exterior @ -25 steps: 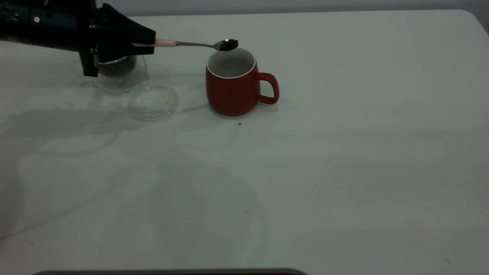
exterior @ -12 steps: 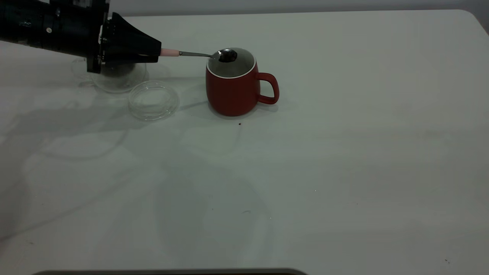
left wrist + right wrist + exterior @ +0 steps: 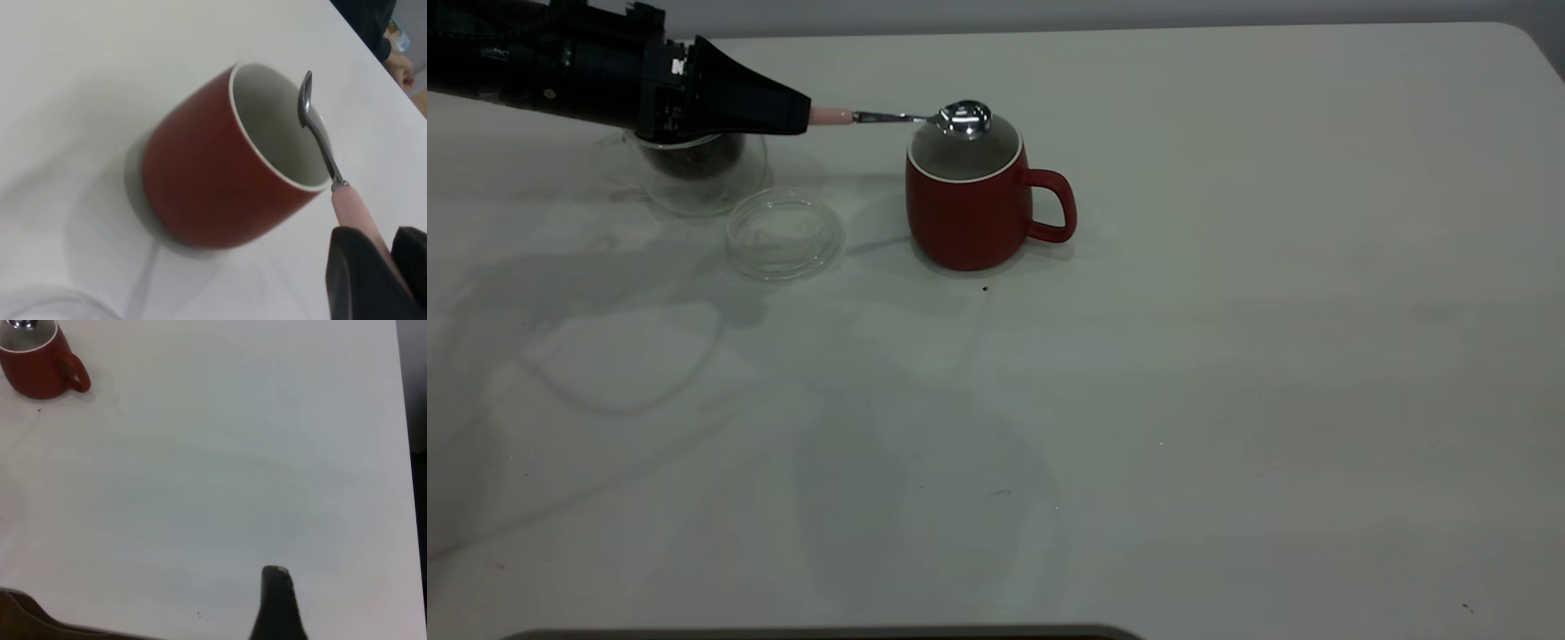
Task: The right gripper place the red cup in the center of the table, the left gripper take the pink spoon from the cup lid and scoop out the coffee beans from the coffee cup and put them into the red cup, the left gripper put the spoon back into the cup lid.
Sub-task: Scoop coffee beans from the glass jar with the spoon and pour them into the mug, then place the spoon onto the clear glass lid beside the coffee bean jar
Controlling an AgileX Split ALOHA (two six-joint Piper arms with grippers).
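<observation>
The red cup (image 3: 969,209) stands upright on the table (image 3: 1227,356), its handle pointing right. My left gripper (image 3: 787,111) is shut on the handle of the pink spoon (image 3: 830,116). The spoon's shiny metal bowl (image 3: 965,118) hangs over the cup's mouth, rolled onto its side and empty. In the left wrist view the spoon (image 3: 313,117) reaches across the red cup (image 3: 213,193) from my left gripper (image 3: 387,267). The coffee cup (image 3: 694,178), with coffee beans (image 3: 694,158) in it, sits under the left arm. The cup lid (image 3: 784,234) lies empty beside it. My right gripper (image 3: 280,603) hovers far from the red cup (image 3: 33,367).
A tiny dark crumb (image 3: 984,288) lies on the table just in front of the red cup. A person in dark clothing (image 3: 367,20) is beyond the far table edge. Bare white tabletop spreads to the right and front.
The spoon carried beans over the red cup, dipped to its mouth and rolled; its bowl is now empty and shiny. The left gripper shifted slightly right.
</observation>
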